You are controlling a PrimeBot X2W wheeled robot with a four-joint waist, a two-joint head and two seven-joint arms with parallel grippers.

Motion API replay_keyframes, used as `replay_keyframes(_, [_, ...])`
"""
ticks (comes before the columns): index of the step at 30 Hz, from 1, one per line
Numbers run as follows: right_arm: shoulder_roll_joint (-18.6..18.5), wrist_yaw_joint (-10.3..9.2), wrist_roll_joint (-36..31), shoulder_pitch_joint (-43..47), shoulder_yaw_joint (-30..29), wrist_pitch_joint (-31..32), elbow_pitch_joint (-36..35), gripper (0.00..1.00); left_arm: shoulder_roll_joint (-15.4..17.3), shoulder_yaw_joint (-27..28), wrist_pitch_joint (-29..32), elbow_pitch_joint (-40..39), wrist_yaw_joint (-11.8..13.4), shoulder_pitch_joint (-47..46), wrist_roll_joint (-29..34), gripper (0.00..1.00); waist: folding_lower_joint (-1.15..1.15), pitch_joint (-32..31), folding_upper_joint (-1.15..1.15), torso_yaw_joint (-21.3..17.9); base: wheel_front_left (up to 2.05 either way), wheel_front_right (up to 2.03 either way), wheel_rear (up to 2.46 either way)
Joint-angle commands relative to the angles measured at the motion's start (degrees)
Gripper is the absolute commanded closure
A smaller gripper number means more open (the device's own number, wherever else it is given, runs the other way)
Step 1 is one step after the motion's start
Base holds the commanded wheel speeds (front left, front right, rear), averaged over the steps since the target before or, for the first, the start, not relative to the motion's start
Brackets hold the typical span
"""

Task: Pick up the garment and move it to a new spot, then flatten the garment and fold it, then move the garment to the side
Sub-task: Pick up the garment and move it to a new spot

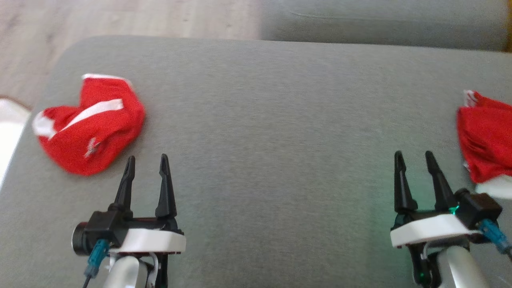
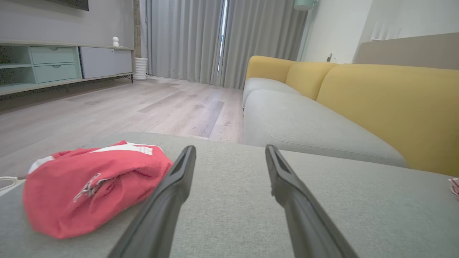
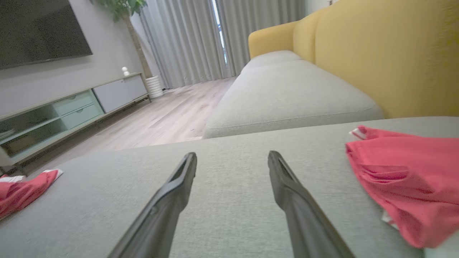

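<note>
A wide grey cushion (image 1: pixel 272 120) takes up most of the head view, with pale wood floor (image 1: pixel 120 20) beyond its far left corner. In the left wrist view a sofa (image 2: pixel 394 100) with a yellow back and grey seat stands just behind it.

A red garment (image 1: pixel 92 128) lies crumpled in a rounded heap near the cushion's left edge. It has a white stripe across the top, white trim at its ends and a small white mark on the front.

A second red garment (image 1: pixel 486 140), also bunched and white-edged, lies at the right edge, partly cut off.

The left gripper (image 1: pixel 147 158) hovers just beside the first heap, fingers spread and holding nothing. The right gripper (image 1: pixel 413 154) is near the second heap, likewise spread and empty.
</note>
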Motion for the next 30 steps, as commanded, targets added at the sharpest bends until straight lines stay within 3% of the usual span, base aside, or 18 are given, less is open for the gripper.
replay_keyframes(1, [-0.19, 0.39, -0.61, 0.28, 2.18, -0.62, -1.58, 0.00, 0.31, 2.12, -0.29, -1.34, 0.56, -1.16, -0.44, 0.00, 0.00, -0.93, 0.00, 4.53, 0.00, 0.00, 0.00])
replay_keyframes(14, [-0.19, 0.39, 0.62, 1.03, 4.14, -0.62, -0.49, 0.00, 0.31, 2.37, -0.29, -1.00, 0.90, 0.99, 0.59, 0.00, 0.00, -2.96, 0.00, 21.96, 0.00, 0.00, 0.00])
replay_keyframes(21, [-0.19, 0.39, 1.14, -0.86, 7.31, -0.62, 1.30, 0.00, 0.31, 4.29, -0.29, -3.06, 1.46, 2.48, 0.51, 0.00, 0.00, -2.06, 0.00, 22.81, 0.00, 0.00, 0.00])
replay_keyframes(30, [-0.19, 0.39, 0.50, -0.93, 6.20, -0.62, 1.08, 0.00, 0.31, 6.87, -0.29, -2.97, 0.62, 1.27, 1.06, 0.00, 0.00, -1.24, 0.00, 22.15, 0.00, 0.00, 0.00])
